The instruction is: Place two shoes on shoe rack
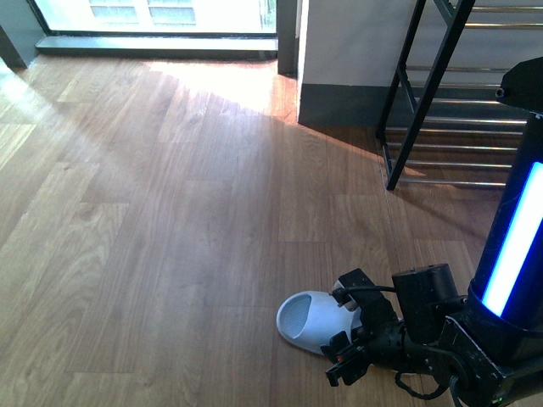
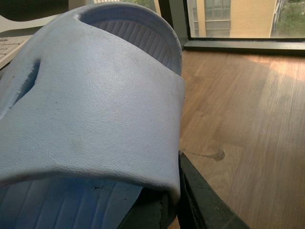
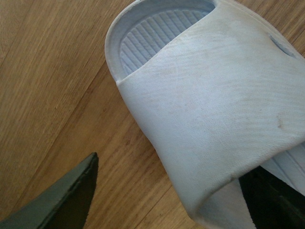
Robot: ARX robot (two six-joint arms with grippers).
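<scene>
- Right wrist view: the right gripper [image 3: 169, 174] is about half open at a pale blue slide [image 3: 214, 105] lying on the wooden floor [image 3: 52, 71]. One dark finger [image 3: 66, 200] stands clear of the shoe's side. The other lies at the strap's edge, partly under it. Nothing is clamped between them.
- Left wrist view: a second slide [image 2: 95, 105] of the same pale blue fills most of the frame, its ribbed footbed showing under the broad strap. The left gripper [image 2: 174, 210] has its two dark fingers drawn close together, with the strap's edge pinched between them. Whether this shoe sits on the floor or is raised cannot be told.
- Front view: the pale blue slide lies on the floor at 5 o'clock in the frame, its open footbed end turned toward 9 o'clock. The right gripper is at the opposite end, straddling the strap.
- At 4 o'clock rises the robot's black column [image 1: 501, 322], a blue light strip [image 1: 519, 242] glowing along it.
- The shoe rack [image 1: 428, 89] stands at 2 o'clock against a white wall [image 1: 348, 42], black frame and thin chrome bars, well apart from the slide.
- Farthest off, at 11 o'clock, a window [image 1: 161, 13] throws a bright patch of sun onto the boards.
</scene>
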